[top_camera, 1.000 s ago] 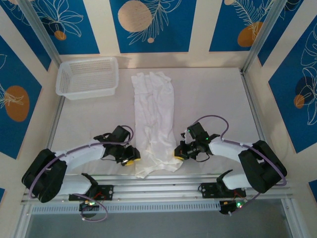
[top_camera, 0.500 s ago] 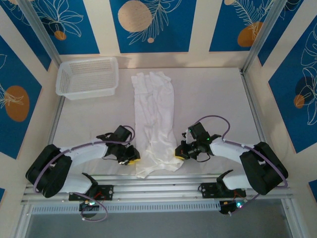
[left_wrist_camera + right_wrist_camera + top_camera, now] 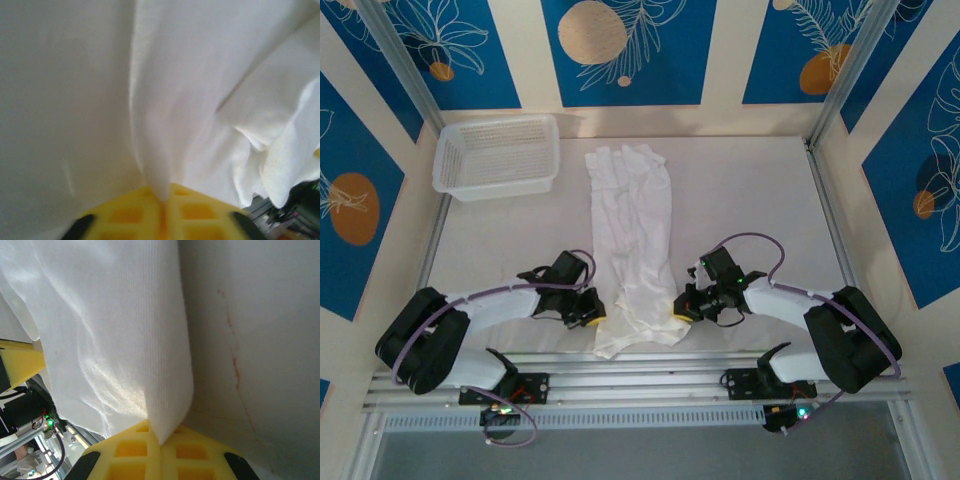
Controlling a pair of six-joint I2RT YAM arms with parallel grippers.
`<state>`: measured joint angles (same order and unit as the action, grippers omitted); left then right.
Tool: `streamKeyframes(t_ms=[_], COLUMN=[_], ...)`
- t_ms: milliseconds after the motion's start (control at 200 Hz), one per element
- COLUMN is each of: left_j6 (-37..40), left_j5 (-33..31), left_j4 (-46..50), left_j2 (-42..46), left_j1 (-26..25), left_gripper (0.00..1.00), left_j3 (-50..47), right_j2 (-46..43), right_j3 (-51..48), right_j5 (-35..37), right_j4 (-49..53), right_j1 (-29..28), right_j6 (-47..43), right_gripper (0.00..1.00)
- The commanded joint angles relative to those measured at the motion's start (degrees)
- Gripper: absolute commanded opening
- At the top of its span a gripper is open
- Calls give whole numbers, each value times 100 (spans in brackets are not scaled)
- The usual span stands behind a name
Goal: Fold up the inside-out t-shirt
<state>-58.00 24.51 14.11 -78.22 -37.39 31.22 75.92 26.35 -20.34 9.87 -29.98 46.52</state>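
Observation:
The white t-shirt lies as a long narrow strip down the middle of the table, wrinkled, its near end close to the front rail. My left gripper is shut on the strip's near left edge; in the left wrist view a fold of the cloth runs down into the closed yellow pads. My right gripper is shut on the near right edge, and the right wrist view shows a ribbed fold of the t-shirt pinched between its yellow pads.
A white plastic mesh basket stands at the back left of the table. The metal front rail runs just in front of the shirt's near end. Bare table surface stretches to the right, framed by the blue patterned walls.
The left gripper has slid a little right, onto the shirt's near left edge. The right gripper and the shirt have hardly moved.

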Motion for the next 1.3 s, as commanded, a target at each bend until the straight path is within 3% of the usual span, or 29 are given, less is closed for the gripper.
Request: streamKeyframes(t_ms=[0,240,365,445,600,860,1005,1295], left_j6=[165,149,-124,-116,156,725,1026,1251], left_j5=[214,124,-370,-806,-1295,-1479,-1251,-1209], left_j4=[104,1010,1468,1649,1694,1225,744,882], left_j2=[43,1261,1925,2006,1391,-232,-1517,-3804], left_j1=[-78,-386,-430,-389,-103,925,1500,2014], left_gripper=[0,0,0,0,0,0,0,0], left_j3=[23,-89,124,542,1564,3314,4261,6596], right_j2=[-121,-1851,-2818,-2860,-1669,592,2023,4526], right_j3=[-116,-416,-242,213,1511,3496,4962,8139], right_j5=[-43,411,700,928,1158,951,814,931], right_j4=[212,1381,2032,2141,2078,1220,1312,2219], right_j1=[29,-296,-408,-366,-132,806,1113,1393], right_j6=[74,550,912,830,126,-599,-962,-1648], right_gripper=[0,0,0,0,0,0,0,1])
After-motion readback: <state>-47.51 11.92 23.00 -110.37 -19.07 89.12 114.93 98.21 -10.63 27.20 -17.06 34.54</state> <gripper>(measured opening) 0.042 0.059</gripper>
